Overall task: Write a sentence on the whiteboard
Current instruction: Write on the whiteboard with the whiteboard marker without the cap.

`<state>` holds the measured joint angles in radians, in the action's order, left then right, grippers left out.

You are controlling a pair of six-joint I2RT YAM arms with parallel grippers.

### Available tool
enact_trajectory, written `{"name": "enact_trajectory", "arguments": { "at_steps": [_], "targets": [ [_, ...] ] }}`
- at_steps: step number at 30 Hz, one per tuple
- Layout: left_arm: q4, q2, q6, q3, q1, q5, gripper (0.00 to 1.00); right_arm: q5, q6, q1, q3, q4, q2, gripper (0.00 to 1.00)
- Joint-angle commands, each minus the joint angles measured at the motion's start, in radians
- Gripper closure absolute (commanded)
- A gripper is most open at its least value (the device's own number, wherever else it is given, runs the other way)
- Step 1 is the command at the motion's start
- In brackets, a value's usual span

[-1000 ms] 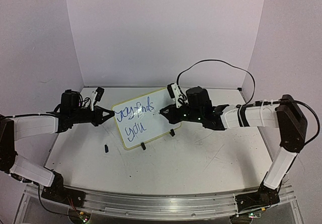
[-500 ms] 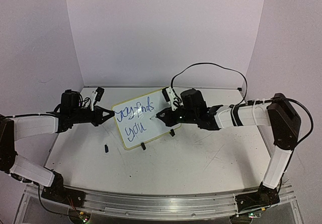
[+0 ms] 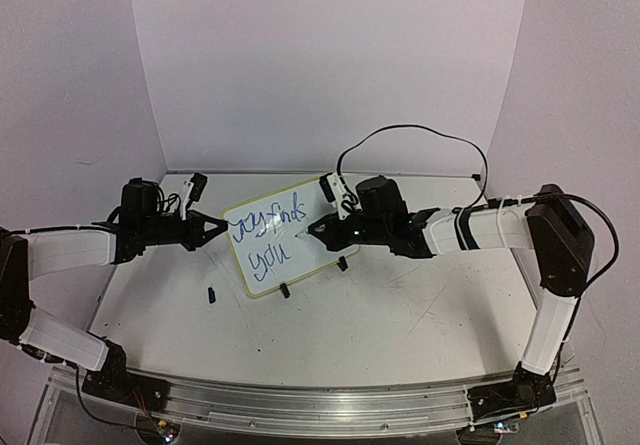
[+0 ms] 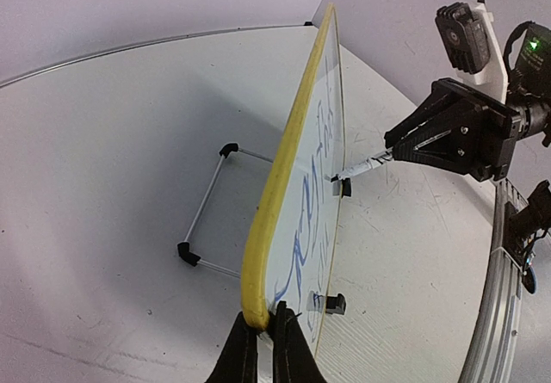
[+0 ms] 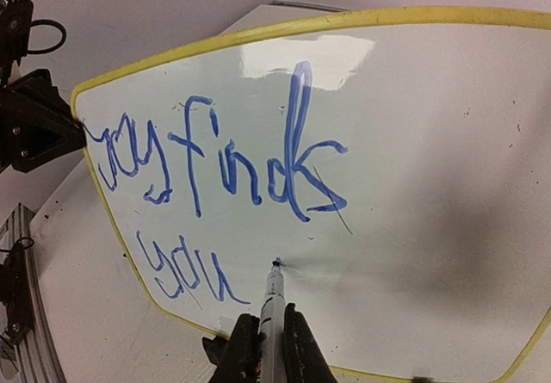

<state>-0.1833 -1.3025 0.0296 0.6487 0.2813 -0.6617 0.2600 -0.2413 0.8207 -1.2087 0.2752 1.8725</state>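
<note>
Right gripper (image 3: pixel 315 229) is closed on a marker (image 5: pixel 271 307), the fingers (image 5: pixel 238 349) pinching its barrel so the tip sticks out ahead. That tip rests on the board (image 3: pixel 300 255), just under the word "finds" (image 5: pixel 258 159) and to the right of "you" (image 5: pixel 185 271), with a tiny dark mark where it touches. Left gripper (image 3: pixel 220 227) is clamped tight on the board's left edge, its jaws biting the yellow frame (image 4: pixel 284 168) as seen from the left wrist. The board stands roughly mid-table, toward the far side, between the two arms, leaning back on two black clip feet (image 3: pixel 284 290) and a wire stand (image 4: pixel 211 202) behind it. Its white face carries blue handwriting in two lines: a first word that looks like "joy", then "finds", and "you" below on the left. The right half of the lower line is bare white. On the table (image 3: pixel 400 315), a small black piece (image 3: pixel 212 293) lies near the board's near left corner, apart from it.
</note>
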Motion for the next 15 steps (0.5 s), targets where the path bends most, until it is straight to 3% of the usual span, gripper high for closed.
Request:
{"name": "enact_trajectory", "arguments": {
  "at_steps": [1,15],
  "targets": [
    [0.039,-0.013,-0.083,0.025,0.005,0.045,1.00,0.010,-0.017,0.005,-0.015,0.024,0.016,1.00],
    [0.039,-0.014,-0.080,0.024,0.006,0.043,1.00,0.006,-0.048,0.035,0.062,0.033,-0.012,1.00]
  ]
}}
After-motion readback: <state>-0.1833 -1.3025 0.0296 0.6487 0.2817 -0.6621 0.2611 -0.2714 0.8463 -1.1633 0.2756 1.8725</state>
